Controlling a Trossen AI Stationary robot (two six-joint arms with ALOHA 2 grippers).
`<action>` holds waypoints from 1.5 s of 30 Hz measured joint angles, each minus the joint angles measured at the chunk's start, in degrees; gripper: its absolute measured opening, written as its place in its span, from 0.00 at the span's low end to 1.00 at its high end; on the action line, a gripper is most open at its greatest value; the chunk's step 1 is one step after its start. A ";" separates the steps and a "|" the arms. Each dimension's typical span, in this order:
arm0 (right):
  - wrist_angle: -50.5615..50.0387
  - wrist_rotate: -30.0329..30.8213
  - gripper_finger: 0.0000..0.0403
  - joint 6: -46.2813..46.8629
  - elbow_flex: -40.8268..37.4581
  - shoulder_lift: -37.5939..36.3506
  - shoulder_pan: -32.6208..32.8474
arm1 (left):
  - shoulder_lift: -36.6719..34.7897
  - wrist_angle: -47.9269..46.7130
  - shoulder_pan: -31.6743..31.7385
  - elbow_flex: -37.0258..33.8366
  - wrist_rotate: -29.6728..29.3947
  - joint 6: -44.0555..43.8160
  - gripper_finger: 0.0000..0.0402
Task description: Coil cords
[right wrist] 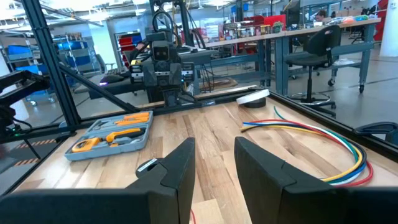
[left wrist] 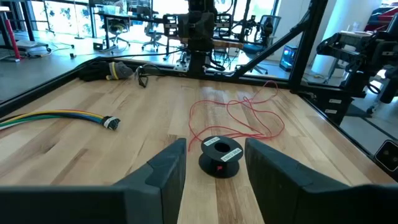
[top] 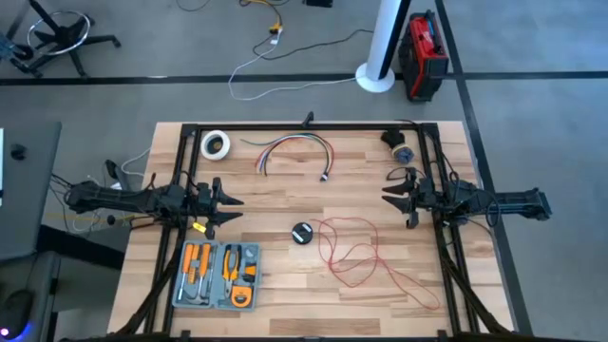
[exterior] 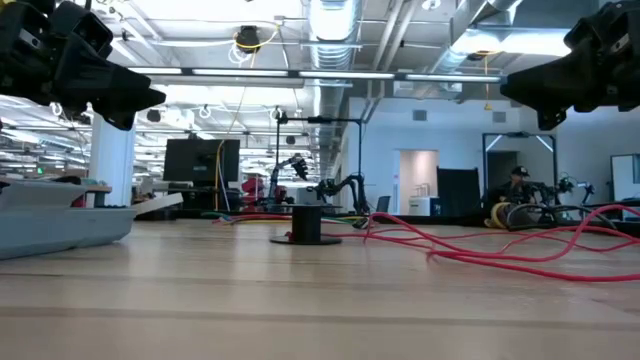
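White-labelled spool (left wrist: 220, 156), writing illegible

Bright overhead strip lighting, soft shadows, blurry low-view foreground

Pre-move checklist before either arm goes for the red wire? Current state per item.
1. Left gripper open: ok, gap shows between its fingers in the left wrist view.
2. Right gripper open: ok, the fingers stand apart.
3. Red wire not held: ok, it lies loose on the table, sprawled and not coiled.
4. Black spool apart from both grippers: ok, it sits between the arms at the wire's end.
5. Wire attached to the spool: cannot tell.
6. Other items off the wire: ok, the tool case, multicolour cable and tape roll lie apart from it.
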 joint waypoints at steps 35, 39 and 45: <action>3.41 2.36 0.30 14.57 -0.01 0.00 -2.70 | 0.02 2.00 -0.04 -0.02 -15.20 -0.38 0.39; 8.15 5.03 0.30 18.12 0.17 1.52 -3.09 | 0.01 2.48 -0.02 -0.01 -27.57 -0.40 0.39; 8.34 9.38 0.30 18.34 4.91 11.31 -3.78 | 0.00 2.25 0.00 -0.01 -42.13 -0.34 0.39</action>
